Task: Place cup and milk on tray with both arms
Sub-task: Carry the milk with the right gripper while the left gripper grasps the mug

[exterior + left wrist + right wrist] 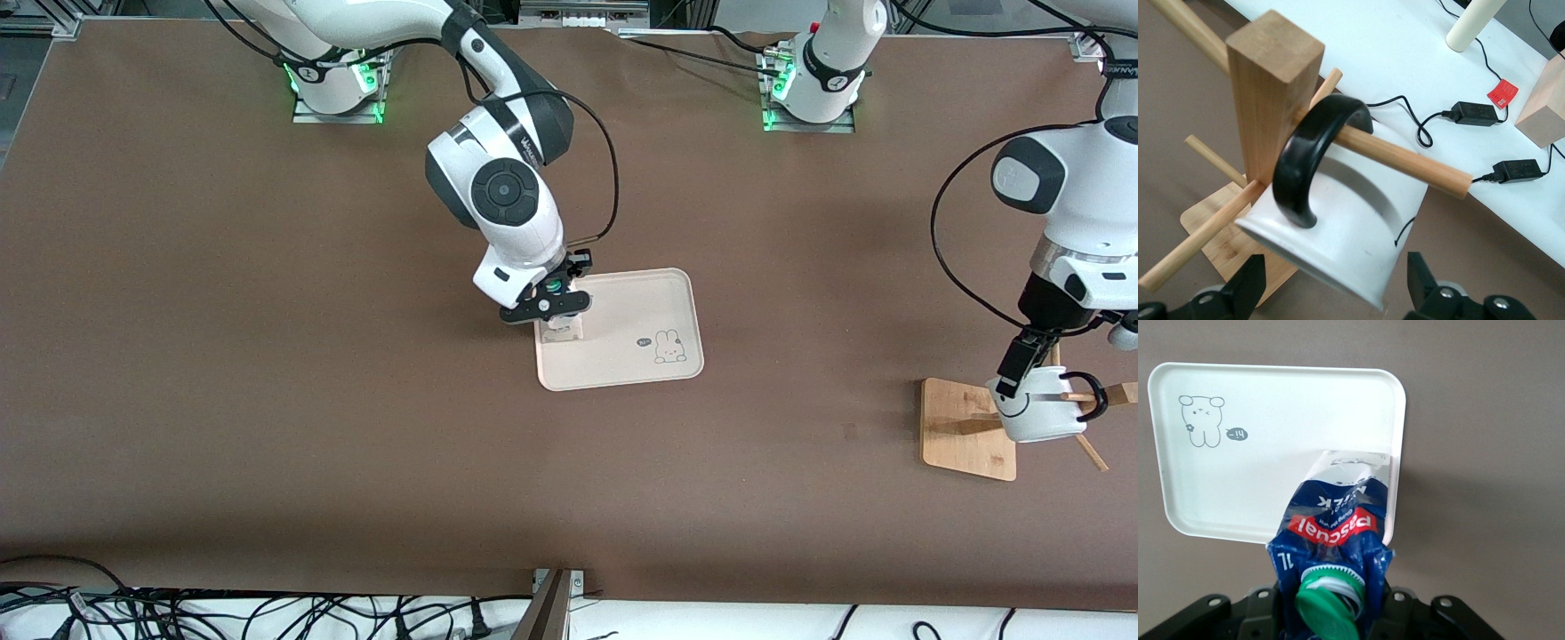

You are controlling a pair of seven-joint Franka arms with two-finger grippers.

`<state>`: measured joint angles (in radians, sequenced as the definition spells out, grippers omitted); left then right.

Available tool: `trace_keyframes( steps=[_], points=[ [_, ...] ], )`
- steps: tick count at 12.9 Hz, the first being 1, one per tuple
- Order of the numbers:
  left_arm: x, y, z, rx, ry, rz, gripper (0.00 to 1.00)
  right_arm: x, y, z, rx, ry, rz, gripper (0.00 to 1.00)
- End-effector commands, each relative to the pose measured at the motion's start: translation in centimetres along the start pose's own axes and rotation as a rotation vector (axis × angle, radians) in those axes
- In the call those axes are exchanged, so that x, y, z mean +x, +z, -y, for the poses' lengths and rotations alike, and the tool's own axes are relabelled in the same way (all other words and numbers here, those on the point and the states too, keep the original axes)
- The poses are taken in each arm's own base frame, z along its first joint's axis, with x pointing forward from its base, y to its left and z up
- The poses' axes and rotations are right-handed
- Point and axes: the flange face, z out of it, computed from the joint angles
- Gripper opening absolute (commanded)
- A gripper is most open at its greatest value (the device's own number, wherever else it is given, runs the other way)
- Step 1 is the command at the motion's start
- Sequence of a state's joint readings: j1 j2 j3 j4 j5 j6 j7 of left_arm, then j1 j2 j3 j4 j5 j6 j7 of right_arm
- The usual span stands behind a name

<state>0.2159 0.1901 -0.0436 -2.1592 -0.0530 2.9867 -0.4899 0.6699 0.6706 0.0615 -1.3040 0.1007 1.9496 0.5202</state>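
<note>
The milk [562, 327], a dark blue and white carton with a green cap, is gripped by my right gripper [551, 307], shut on its top. It stands upright at the corner of the cream tray [640, 302] toward the right arm's end; I cannot tell if it touches. The right wrist view shows the carton [1338, 520], the gripper [1331, 610] and the tray [1271, 487]. The white cup [1040, 413] hangs by its black handle [1305, 160] on a peg. My left gripper [1013, 378] is open, its fingers on either side of the cup [1351, 220] with gaps; it also shows in the left wrist view [1336, 293].
The wooden rack [965, 427] with its post [1271, 87] and several pegs stands at the left arm's end of the table. Cables and power adapters [1475, 113] lie on the white surface along the table's edge nearest the front camera.
</note>
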Motion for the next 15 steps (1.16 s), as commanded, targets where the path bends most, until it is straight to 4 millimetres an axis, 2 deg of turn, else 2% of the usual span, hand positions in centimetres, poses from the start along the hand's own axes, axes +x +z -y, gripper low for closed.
trace_keyframes(
  steps=[1, 2, 3, 4, 5, 6, 8, 11, 13, 14, 15],
  points=[
    [2.1, -0.2, -1.3, -0.028, -0.013, -0.031, 0.36, 0.5, 0.9, 0.7, -0.009, 0.001, -0.021, 0.46],
    [2.2, -0.3, -1.4, -0.030, -0.012, -0.035, 0.16, 0.6, 1.2, 0.7, -0.011, 0.003, -0.018, 0.47],
    [2.2, -0.2, -1.4, -0.029, -0.012, -0.034, 0.10, 0.6, 1.6, 0.6, -0.015, 0.006, -0.015, 0.49],
    [2.2, -0.3, -1.4, -0.029, -0.013, -0.033, 0.01, 0.7, 1.8, 0.5, -0.019, 0.003, -0.022, 0.59],
    [2.0, -0.2, -1.4, -0.027, -0.015, -0.028, 0.00, 0.8, 1.9, 0.5, -0.023, 0.002, -0.024, 0.73],
    [2.0, -0.2, -1.6, -0.029, -0.013, -0.025, 0.00, 0.9, 1.9, 0.4, -0.022, 0.002, -0.025, 1.00],
    [1.2, -0.3, -2.7, -0.038, -0.002, -0.006, 0.00, 1.1, 0.8, 0.0, -0.013, 0.006, -0.034, 1.00],
    [0.3, -2.0, -5.3, -0.044, 0.025, 0.049, 0.00, 1.0, -3.0, -0.9, -0.009, 0.016, -0.035, 1.00],
    [0.4, -3.9, -7.2, -0.032, 0.046, 0.106, 0.00, 2.1, -7.5, -4.1, -0.010, 0.055, -0.023, 1.00],
    [0.3, -4.8, -8.5, -0.028, 0.062, 0.139, 0.00, 2.9, -9.7, -6.6, -0.013, 0.083, -0.012, 1.00],
    [0.9, -5.5, -9.3, -0.012, 0.072, 0.177, 0.00, 3.6, -12.5, -10.3, -0.010, 0.114, -0.011, 1.00]
  ],
)
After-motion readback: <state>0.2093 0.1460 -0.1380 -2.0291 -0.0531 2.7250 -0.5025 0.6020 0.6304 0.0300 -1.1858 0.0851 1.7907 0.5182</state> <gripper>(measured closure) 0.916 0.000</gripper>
